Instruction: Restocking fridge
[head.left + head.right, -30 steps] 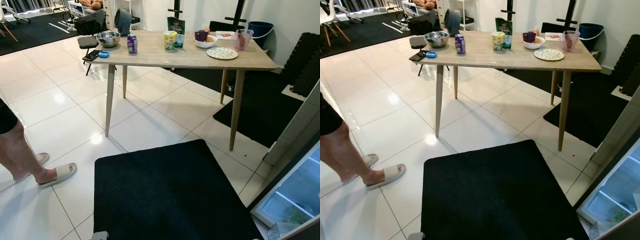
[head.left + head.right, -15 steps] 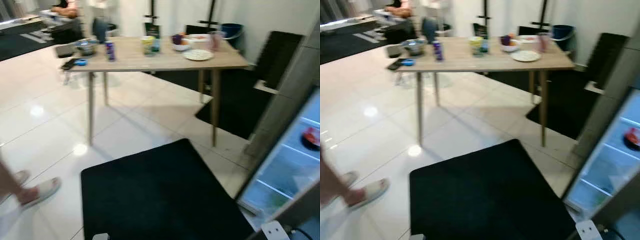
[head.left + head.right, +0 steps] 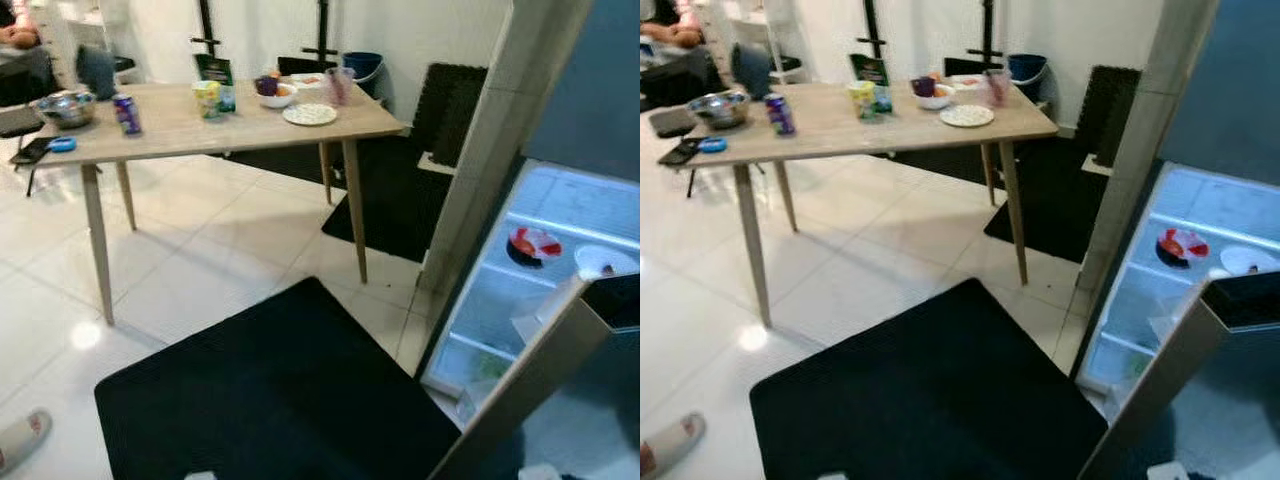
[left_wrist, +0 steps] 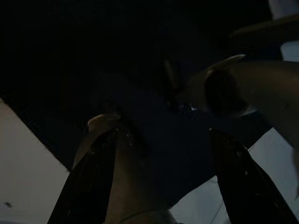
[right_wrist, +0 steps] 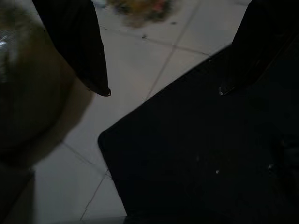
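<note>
Grippers, left gripper (image 4: 159,172) and right gripper (image 5: 163,91), hang spread and empty over the black mat (image 3: 270,400); fridge (image 3: 545,290) stands open at right of frame.

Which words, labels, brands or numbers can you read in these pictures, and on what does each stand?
None can be read.
Green packet on the table: print too small.
Purple can: label blurred.
Yellow-green cup: print blurred.
Items in the open fridge: no legible text.
</note>
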Available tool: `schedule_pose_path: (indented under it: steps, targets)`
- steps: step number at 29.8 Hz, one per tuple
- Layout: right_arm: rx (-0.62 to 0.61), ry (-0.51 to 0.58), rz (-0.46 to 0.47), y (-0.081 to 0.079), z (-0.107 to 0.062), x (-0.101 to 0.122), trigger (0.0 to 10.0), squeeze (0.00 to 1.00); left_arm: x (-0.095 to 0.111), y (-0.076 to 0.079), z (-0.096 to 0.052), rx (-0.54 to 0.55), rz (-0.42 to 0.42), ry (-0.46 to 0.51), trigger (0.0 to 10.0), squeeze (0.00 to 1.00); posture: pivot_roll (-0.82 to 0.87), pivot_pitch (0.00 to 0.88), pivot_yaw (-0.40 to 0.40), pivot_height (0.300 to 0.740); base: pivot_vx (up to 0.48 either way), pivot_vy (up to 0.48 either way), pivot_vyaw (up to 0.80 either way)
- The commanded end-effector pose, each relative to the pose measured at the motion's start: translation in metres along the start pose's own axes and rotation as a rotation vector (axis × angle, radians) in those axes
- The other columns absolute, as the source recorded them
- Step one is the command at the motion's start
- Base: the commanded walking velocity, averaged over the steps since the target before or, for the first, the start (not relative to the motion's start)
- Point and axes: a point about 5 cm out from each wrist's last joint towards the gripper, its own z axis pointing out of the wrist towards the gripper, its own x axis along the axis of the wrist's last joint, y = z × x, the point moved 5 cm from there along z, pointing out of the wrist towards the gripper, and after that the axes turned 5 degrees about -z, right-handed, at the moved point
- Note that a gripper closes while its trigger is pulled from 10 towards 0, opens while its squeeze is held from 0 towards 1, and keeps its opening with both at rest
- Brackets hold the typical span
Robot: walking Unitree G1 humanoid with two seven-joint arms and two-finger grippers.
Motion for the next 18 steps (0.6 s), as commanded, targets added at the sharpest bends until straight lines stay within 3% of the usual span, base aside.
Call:
schedule_pose_path:
  steps: [1, 2, 10, 18]
  targets:
    - [-0.066, -0.023, 0.038, 0.017, -0.001, -0.005, 10.0, 0.00, -0.001, -0.001, 0.000, -0.001, 0.027, -0.015, 10.0, 0.00, -0.19, 0.049, 0.034, 0.740, 0.000, 0.000, -0.78]
    - [-0.086, -0.023, 0.046, 0.024, -0.001, -0.003, 10.0, 0.00, 0.000, -0.001, 0.000, -0.002, 0.030, -0.015, 10.0, 0.00, -0.19, 0.049, 0.034, 0.740, 0.000, 0.000, -0.78]
    - [-0.112, -0.021, 0.052, 0.033, -0.002, 0.001, 10.0, 0.00, 0.003, -0.001, 0.000, -0.004, 0.033, -0.010, 10.0, 0.00, -0.19, 0.046, 0.035, 0.740, 0.000, 0.000, -0.78]
    - [-0.130, 0.103, 0.205, 0.037, -0.002, 0.038, 10.0, 0.00, 0.001, -0.002, -0.001, -0.001, 0.036, -0.015, 10.0, 0.00, -0.18, 0.048, 0.040, 0.740, 0.000, 0.000, -0.78]
